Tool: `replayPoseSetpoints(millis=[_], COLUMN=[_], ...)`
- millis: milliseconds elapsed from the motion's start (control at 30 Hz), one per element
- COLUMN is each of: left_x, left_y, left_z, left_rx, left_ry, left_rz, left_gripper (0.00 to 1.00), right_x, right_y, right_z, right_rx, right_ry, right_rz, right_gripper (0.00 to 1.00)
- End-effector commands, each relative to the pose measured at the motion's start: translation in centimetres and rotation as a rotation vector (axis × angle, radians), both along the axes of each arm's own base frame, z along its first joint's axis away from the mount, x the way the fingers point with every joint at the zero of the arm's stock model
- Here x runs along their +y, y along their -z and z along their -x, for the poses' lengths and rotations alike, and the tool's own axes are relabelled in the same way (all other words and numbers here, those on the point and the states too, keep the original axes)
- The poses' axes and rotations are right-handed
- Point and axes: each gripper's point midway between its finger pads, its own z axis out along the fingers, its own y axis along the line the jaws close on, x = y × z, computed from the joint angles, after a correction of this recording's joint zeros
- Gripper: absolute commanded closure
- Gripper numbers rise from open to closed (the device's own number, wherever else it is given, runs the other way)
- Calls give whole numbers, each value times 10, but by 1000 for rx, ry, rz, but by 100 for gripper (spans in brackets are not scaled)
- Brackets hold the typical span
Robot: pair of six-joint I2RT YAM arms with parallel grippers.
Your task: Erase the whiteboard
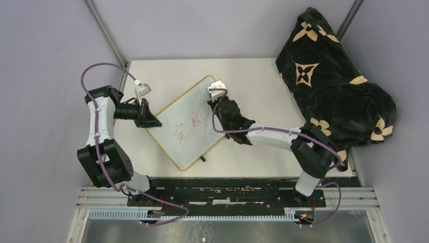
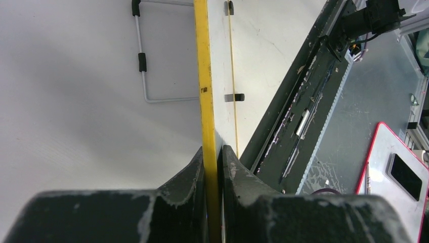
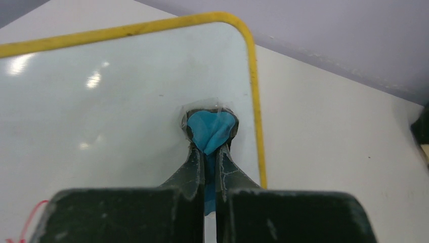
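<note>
The whiteboard point(image 1: 189, 121) lies diagonally on the table, white with a yellow-orange frame and red handwriting point(image 1: 188, 127) near its middle. My left gripper point(image 1: 152, 121) is shut on the board's left edge; the left wrist view shows the yellow frame point(image 2: 205, 86) pinched between the jaws. My right gripper point(image 1: 218, 107) is over the board's far right corner, shut on a blue cloth point(image 3: 210, 130) that touches the white surface next to the frame point(image 3: 253, 76). A bit of red writing point(image 3: 30, 217) shows at the lower left of the right wrist view.
A black blanket with tan flower prints point(image 1: 334, 86) is heaped at the back right. The board's wire stand and black feet point(image 2: 142, 61) show beneath it in the left wrist view. The black base rail point(image 1: 227, 190) runs along the near edge.
</note>
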Motion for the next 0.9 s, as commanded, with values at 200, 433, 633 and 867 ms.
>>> replayPoseSetpoints(millis=[200, 433, 633, 867], left_x=[9, 9, 8, 7], left_y=[3, 5, 6, 6], left_z=[-9, -8, -9, -9], left_rx=[-140, -136, -129, -131], left_ry=[54, 57, 57, 60], left_rz=[-94, -90, -80, -78], left_gripper=[97, 97, 97, 97], right_x=[-29, -16, 2, 42], right_y=[-5, 2, -4, -3], right_z=[-5, 20, 47, 64], right_rx=[-3, 6, 35, 46], right_ry=[5, -141, -247, -325], right_rz=[-103, -245, -325, -269], right_gripper=[99, 99, 99, 99])
